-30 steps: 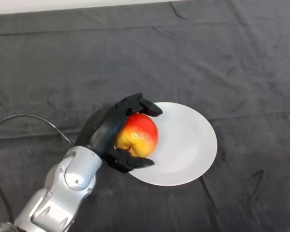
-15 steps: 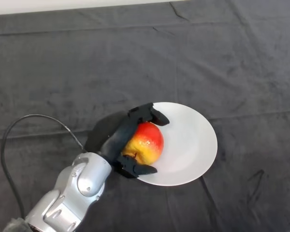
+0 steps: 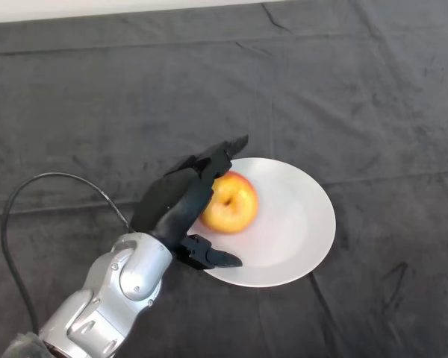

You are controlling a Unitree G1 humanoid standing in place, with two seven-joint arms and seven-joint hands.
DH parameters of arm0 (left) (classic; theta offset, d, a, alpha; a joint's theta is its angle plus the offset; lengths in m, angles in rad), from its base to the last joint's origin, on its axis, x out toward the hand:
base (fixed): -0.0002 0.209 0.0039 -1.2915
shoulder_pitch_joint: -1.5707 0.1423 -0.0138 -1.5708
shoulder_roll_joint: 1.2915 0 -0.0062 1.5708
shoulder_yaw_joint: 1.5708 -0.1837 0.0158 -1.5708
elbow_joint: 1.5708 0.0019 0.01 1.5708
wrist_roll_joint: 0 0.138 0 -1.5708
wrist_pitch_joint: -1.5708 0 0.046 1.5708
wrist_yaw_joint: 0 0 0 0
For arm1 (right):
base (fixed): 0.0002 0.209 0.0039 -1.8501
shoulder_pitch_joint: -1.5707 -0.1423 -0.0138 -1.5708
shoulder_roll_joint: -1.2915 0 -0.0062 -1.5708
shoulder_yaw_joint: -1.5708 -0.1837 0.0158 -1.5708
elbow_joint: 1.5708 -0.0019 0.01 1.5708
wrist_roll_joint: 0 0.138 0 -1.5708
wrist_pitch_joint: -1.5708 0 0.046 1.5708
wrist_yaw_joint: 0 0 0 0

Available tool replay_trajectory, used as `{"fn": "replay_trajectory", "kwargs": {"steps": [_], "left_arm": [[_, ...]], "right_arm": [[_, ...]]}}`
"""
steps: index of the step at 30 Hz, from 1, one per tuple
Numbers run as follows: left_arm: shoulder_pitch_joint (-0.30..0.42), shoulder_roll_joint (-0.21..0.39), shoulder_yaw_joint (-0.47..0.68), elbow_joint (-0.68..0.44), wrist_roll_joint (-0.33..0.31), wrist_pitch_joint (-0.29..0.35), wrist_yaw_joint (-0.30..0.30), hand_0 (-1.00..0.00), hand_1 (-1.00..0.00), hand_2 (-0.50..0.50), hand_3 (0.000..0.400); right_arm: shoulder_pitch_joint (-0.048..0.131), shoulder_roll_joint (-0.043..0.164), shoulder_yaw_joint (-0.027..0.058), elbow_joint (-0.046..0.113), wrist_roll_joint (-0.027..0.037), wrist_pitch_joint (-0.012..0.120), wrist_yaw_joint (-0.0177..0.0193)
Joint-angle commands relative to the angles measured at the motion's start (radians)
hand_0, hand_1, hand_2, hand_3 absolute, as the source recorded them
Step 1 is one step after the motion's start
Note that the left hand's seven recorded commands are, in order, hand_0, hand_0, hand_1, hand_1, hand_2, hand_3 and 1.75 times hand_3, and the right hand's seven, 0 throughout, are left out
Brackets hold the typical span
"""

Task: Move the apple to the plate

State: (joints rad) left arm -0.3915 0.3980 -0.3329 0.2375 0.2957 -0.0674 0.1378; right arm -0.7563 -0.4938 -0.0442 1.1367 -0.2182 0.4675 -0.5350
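Observation:
A red and yellow apple [image 3: 230, 203] sits on the left part of a white round plate [image 3: 295, 224], stem end up. My left hand [image 3: 175, 201] is at the plate's left rim, just left of the apple. Its fingers [image 3: 222, 154] are straightened out above and behind the apple, and the thumb [image 3: 213, 257] sticks out over the plate's near left edge. The hand is open and no longer wraps the apple; whether a finger still touches it I cannot tell.
The table is covered by a dark grey cloth [image 3: 358, 97] with a few creases. A pale strip of wall or table edge [image 3: 97, 7] runs along the top left.
The fingers that were curled round the apple have straightened and let it go. The apple has settled onto the plate and rolled so its stem end faces up.

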Motion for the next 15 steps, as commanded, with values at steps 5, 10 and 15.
{"fn": "replay_trajectory", "kwargs": {"steps": [5, 10, 15], "left_arm": [[-0.02, 0.046, 0.106, -0.046, -0.052, -0.075, 0.058, 0.0, 0.0, 0.0, 0.0], [-0.015, 0.059, 0.193, -0.052, -0.091, -0.095, 0.084, 0.0, 0.0, 0.0, 0.0], [-0.007, 0.103, 0.301, -0.054, -0.149, -0.122, 0.082, 0.0, 0.0, 0.0, 0.0]], "right_arm": [[0.033, -0.007, 0.0002, 0.01, -0.0018, 0.012, 0.0074], [0.034, -0.007, 0.0002, 0.009, -0.0018, 0.012, 0.0077], [0.034, -0.007, 0.0001, 0.008, -0.0018, 0.012, 0.008]]}}
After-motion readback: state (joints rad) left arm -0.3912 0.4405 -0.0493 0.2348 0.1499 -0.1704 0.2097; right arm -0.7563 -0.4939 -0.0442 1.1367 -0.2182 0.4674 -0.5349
